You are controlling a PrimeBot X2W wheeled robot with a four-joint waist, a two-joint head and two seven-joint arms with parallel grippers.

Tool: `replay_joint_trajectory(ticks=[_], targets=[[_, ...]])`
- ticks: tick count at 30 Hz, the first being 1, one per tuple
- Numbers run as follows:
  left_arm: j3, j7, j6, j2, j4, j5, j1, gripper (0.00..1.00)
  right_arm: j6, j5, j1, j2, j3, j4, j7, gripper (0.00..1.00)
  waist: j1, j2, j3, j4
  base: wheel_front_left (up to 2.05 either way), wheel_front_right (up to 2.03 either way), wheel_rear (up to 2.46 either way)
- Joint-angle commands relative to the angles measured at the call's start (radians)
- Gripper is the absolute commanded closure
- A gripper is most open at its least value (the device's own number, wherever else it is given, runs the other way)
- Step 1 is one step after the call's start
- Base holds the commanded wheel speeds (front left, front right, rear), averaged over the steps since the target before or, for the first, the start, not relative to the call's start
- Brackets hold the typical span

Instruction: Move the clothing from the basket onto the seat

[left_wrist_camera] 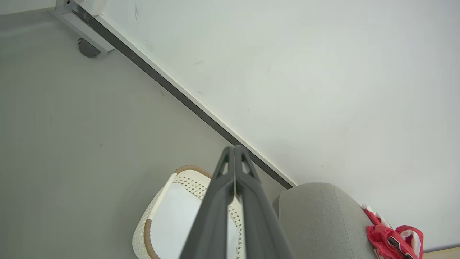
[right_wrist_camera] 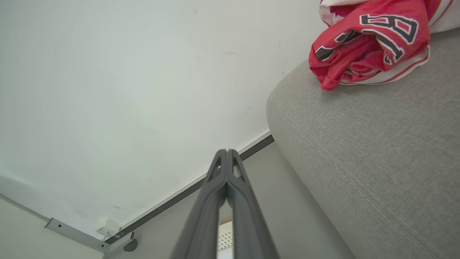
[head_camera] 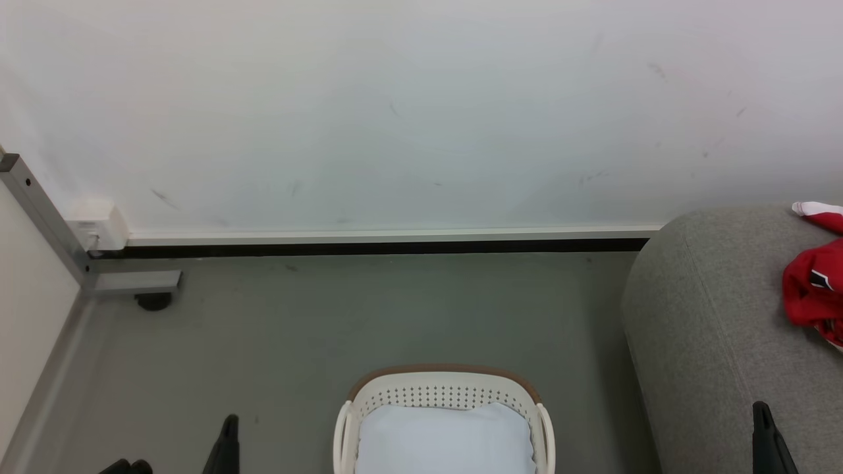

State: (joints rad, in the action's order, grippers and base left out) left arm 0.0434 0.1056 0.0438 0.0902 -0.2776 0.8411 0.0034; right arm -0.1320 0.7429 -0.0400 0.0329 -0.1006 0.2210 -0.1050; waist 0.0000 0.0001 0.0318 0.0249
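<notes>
The red clothing (head_camera: 815, 283) lies bunched on the grey seat (head_camera: 711, 342) at the right edge of the head view; in the right wrist view the clothing (right_wrist_camera: 370, 39) shows black white-outlined numbers, on the seat (right_wrist_camera: 377, 151). The cream basket (head_camera: 445, 398) with its brown rim stands on the floor at bottom centre, holding only a plain white pad (head_camera: 445, 438). My left gripper (head_camera: 229, 428) is shut and empty, left of the basket. My right gripper (head_camera: 762, 415) is shut and empty, over the seat's front. In the left wrist view the left gripper's fingers overlap the basket (left_wrist_camera: 187, 176).
A white wall with a dark baseboard (head_camera: 369, 248) runs behind the basket. A grey metal frame foot with a caster (head_camera: 153, 301) sits at the left by the wall. Grey floor (head_camera: 296, 329) lies between the frame and the seat.
</notes>
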Motion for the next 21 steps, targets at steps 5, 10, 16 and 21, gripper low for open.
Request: replay_joint_trajectory(ticks=[5, 10, 16, 21], targets=[[-0.020, -0.021, 0.011, -0.001, 0.017, 0.079, -0.032, 1.00, 0.001, 0.087, 0.038, 0.011, -0.004, -0.008, 0.020, 1.00, 0.0000, -0.0001, -0.002, -0.002, 0.00, 0.00, 0.00], [-0.032, -0.038, 0.018, -0.004, 0.019, 0.137, -0.039, 1.00, 0.001, 0.152, 0.049, 0.012, -0.005, -0.005, 0.036, 1.00, 0.0000, -0.0001, -0.004, -0.003, 0.00, 0.00, 0.00], [-0.043, -0.054, 0.025, -0.007, 0.020, 0.192, -0.046, 1.00, 0.001, 0.214, 0.057, 0.013, -0.006, -0.003, 0.053, 1.00, 0.0000, -0.0001, -0.006, -0.004, 0.00, 0.00, 0.00], [-0.056, -0.071, 0.031, -0.011, 0.022, 0.254, -0.055, 1.00, 0.001, 0.286, 0.069, 0.014, -0.007, 0.000, 0.071, 1.00, 0.0000, -0.0001, -0.008, -0.006, 0.00, 0.00, 0.00]])
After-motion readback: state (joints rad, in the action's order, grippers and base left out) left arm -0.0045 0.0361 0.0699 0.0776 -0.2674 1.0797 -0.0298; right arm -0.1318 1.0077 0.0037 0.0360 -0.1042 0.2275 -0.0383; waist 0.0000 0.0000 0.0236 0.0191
